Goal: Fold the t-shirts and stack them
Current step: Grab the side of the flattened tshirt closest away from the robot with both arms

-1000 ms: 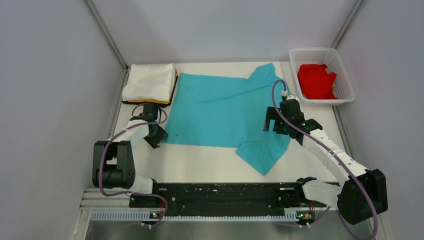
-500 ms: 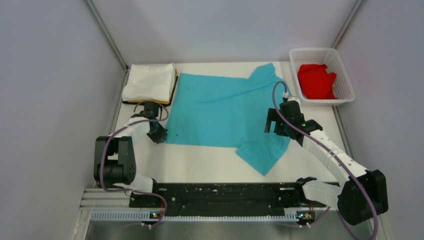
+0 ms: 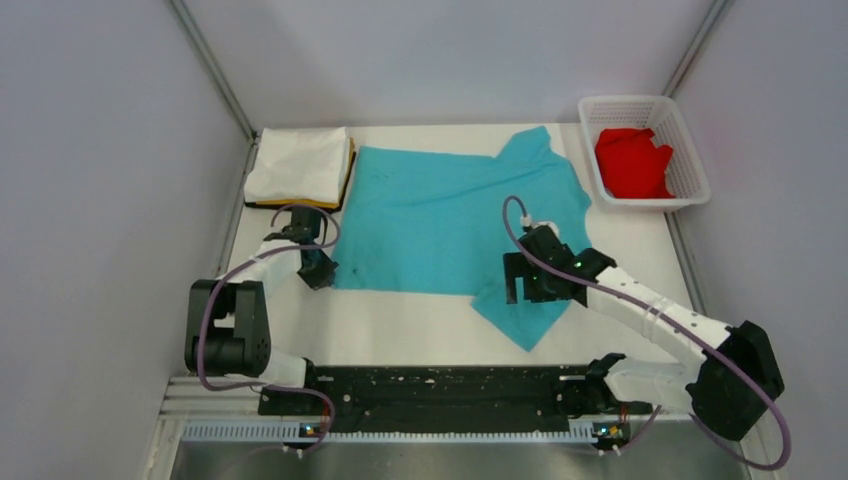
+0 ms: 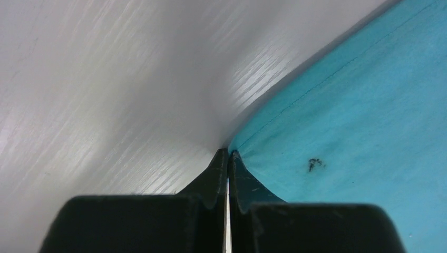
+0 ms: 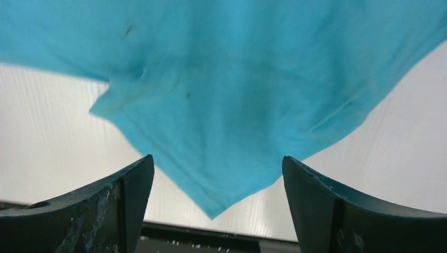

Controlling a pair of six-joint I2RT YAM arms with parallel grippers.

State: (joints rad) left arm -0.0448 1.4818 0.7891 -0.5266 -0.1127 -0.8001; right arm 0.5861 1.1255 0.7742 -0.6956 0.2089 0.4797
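The turquoise t-shirt (image 3: 440, 220) lies spread flat on the white table, one sleeve pointing toward the near edge. My left gripper (image 3: 322, 276) is shut at the shirt's near-left corner; in the left wrist view its tips (image 4: 228, 153) pinch the puckered hem of the shirt (image 4: 358, 132). My right gripper (image 3: 522, 290) is open above the near sleeve; in the right wrist view the sleeve (image 5: 226, 79) lies between the wide-apart jaws (image 5: 217, 158), untouched. A folded white t-shirt (image 3: 298, 165) lies on an orange-yellow one (image 3: 349, 175) at the back left. The red t-shirt (image 3: 632, 162) is in the basket.
The white lattice basket (image 3: 692, 172) stands at the back right. A black rail (image 3: 440, 385) runs along the near table edge and shows in the right wrist view (image 5: 200, 237). Grey walls close in the left, back and right sides.
My right gripper has moved left and nearer, from the shirt's right side to over the near sleeve. My left gripper has shifted slightly onto the shirt's near-left corner.
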